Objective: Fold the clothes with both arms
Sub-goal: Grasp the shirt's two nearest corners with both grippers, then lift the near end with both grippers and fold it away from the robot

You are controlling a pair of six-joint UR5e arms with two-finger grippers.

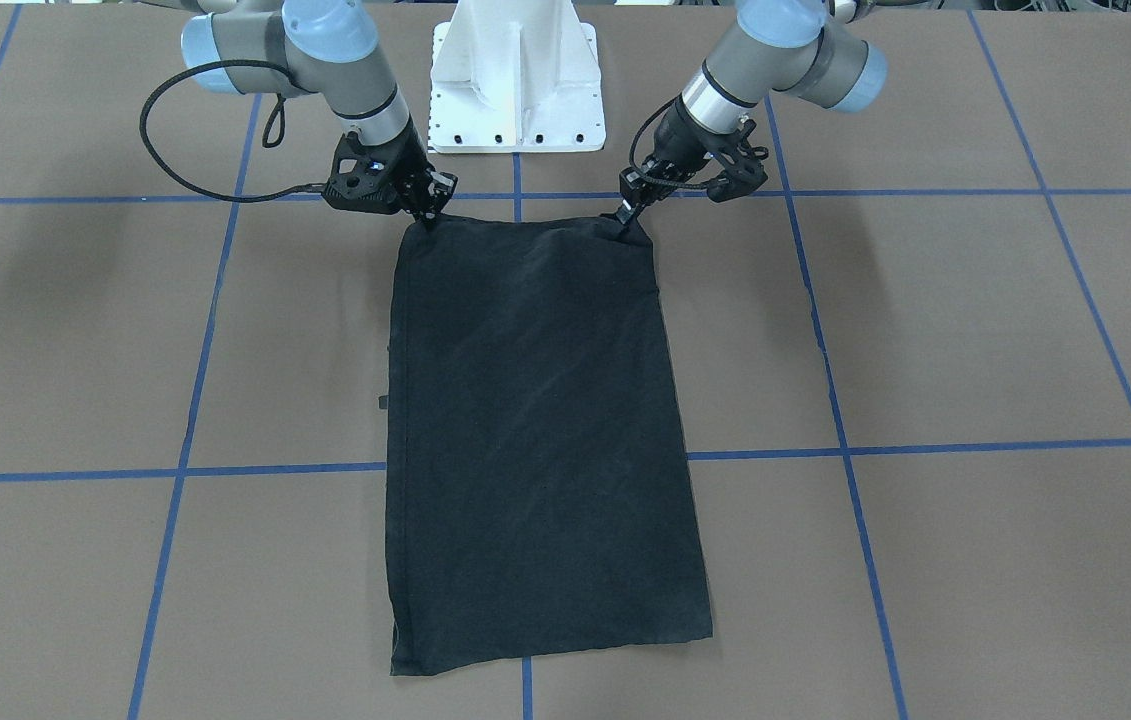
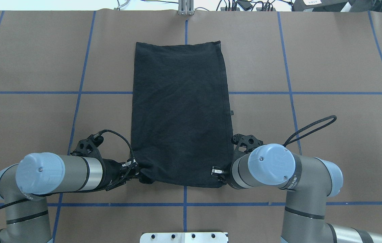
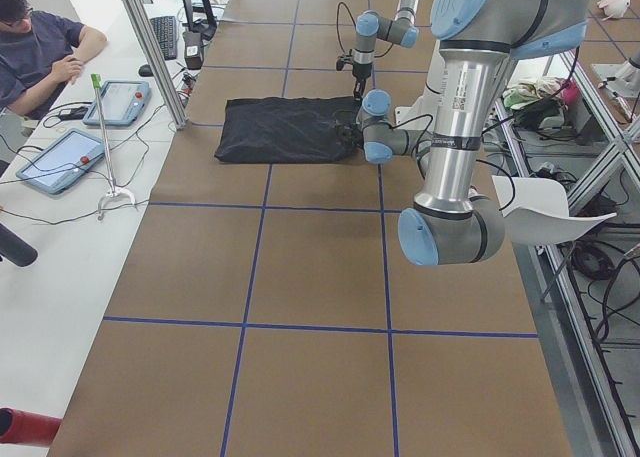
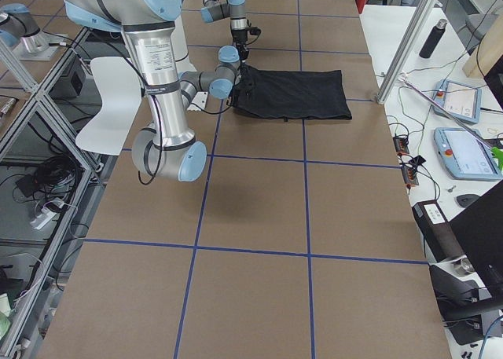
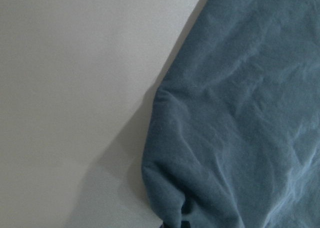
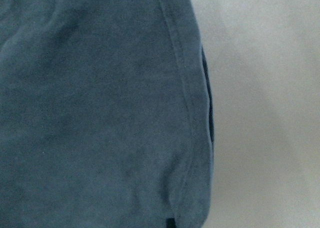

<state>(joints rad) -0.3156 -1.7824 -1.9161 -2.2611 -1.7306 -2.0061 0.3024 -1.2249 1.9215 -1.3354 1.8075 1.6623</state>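
Shirt (image 1: 540,430), black, folded to a long panel flat on table (image 1: 925,330), its two corners nearest the robot clamped in left gripper (image 1: 630,222) and right gripper (image 1: 430,215); risk: a shallow pinch slipping, or unequal lifting, would skew the next fold.

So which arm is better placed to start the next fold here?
Neither alone. The left gripper pinches the robot-side left corner of the T-shirt; the right gripper pinches the robot-side right corner. Symmetric holds, so probably both lift together.
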